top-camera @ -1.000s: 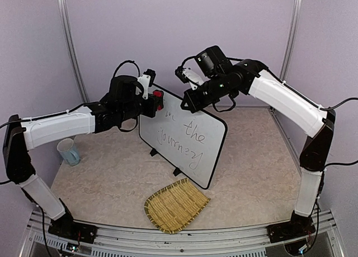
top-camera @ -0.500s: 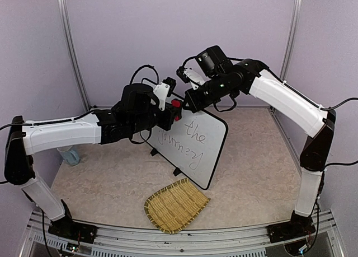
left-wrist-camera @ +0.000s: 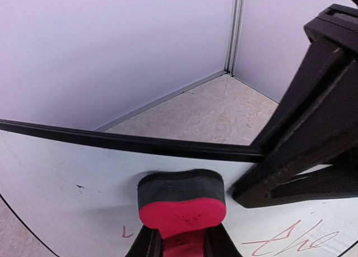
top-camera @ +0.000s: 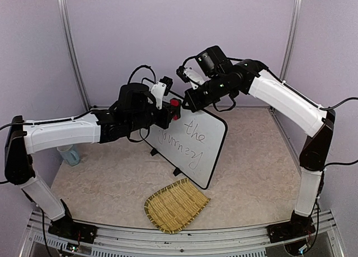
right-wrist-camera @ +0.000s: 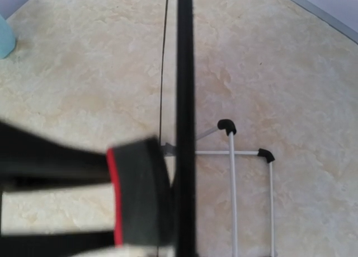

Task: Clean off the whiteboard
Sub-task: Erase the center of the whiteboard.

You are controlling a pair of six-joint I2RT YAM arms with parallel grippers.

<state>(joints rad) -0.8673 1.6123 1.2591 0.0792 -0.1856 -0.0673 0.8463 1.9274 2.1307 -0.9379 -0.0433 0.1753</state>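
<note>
The table (top-camera: 251,173) carried the whiteboard (top-camera: 196,148), which stood on its feet at mid-table with handwriting on its face. In front of the whiteboard lay a woven mat (top-camera: 175,205). The right end effector (top-camera: 188,103) was clamped on the whiteboard's top edge. Just beside it, the left end effector (top-camera: 169,112) gripped a red-backed eraser (left-wrist-camera: 182,204), pressed against the whiteboard near that edge. A pale cup (top-camera: 69,155) stood well left of the whiteboard.
</note>
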